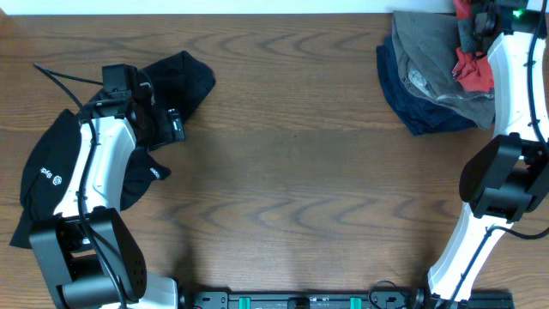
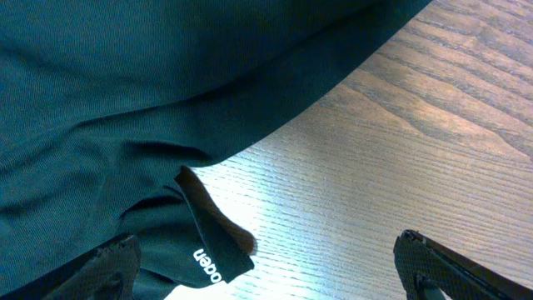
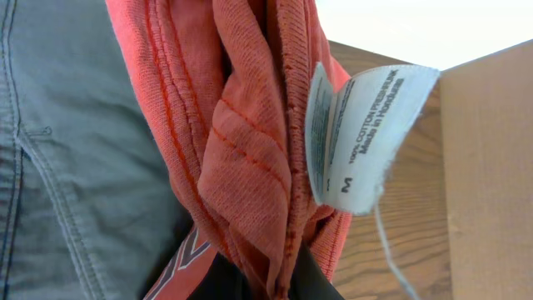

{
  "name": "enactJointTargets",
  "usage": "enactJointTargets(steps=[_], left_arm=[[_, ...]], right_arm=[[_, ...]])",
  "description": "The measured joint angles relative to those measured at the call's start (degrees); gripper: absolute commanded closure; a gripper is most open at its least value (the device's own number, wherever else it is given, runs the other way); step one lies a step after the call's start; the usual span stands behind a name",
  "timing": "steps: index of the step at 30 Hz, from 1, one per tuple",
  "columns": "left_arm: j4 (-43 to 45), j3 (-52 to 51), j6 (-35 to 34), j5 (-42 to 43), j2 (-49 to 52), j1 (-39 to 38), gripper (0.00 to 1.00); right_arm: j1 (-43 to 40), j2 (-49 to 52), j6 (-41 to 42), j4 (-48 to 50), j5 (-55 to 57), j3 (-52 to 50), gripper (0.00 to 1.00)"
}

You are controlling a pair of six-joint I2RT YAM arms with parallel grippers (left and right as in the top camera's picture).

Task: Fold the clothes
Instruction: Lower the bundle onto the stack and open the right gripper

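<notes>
While the right tool (image 3: pixel 254 283) has cloth nipped between its pressed-together fingers, the step in hand reads as pulling one garment off the heap so it can be laid flat and folded.

Brown wood-grain surface (image 1: pixel 292 172): broad bare middle, the best landing spot.

Large black soft top (image 1: pixel 184 77): sprawled at the left edge under the left arm, rumpled, small white logo (image 1: pixel 49 178) facing up. Not folded.

Heap at the far right corner: grey fabric garment (image 1: pixel 433 60) lying on a navy fabric garment (image 1: pixel 403 103).

Orange-red cotton T-shirt (image 1: pixel 472 70): bunched, hanging from the right tool over the grey piece and touching it. The wrist view shows the grip at a stitched edge beside the white care label (image 3: pixel 358 133) (probably the neckline, cannot be sure).

Left tool (image 2: pixel 266 275): fingers spread wide, holding nothing, low over the black top's edge and bare wood.

Judgement on doing it well:
- Lift straight up until the shirt hangs free of the grey garment, or the heap may drag along.
- Carry it toward the middle and lower it slowly, so it unrolls instead of landing in a wad.
- A one-point pinch will likely leave it twisted. The idle left tool could take a second point on the same edge, so both stretch it flat before any fold.
</notes>
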Motion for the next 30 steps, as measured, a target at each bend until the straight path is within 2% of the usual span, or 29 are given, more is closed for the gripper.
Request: enactJointTargets(steps=[7, 19, 30], left_arm=[[0.0, 0.0, 0.0, 0.0, 0.0, 0.0, 0.02], [0.0, 0.0, 0.0, 0.0, 0.0, 0.0, 0.02], [0.1, 0.0, 0.0, 0.0, 0.0, 0.0, 0.02]], right_arm=[[-1.1, -0.7, 0.0, 0.8, 1.3, 0.0, 0.99], [-10.8, -4.2, -0.8, 0.9, -2.1, 0.0, 0.99], [-11.0, -4.2, -1.5, 2.3, -9.9, 0.0, 0.99]])
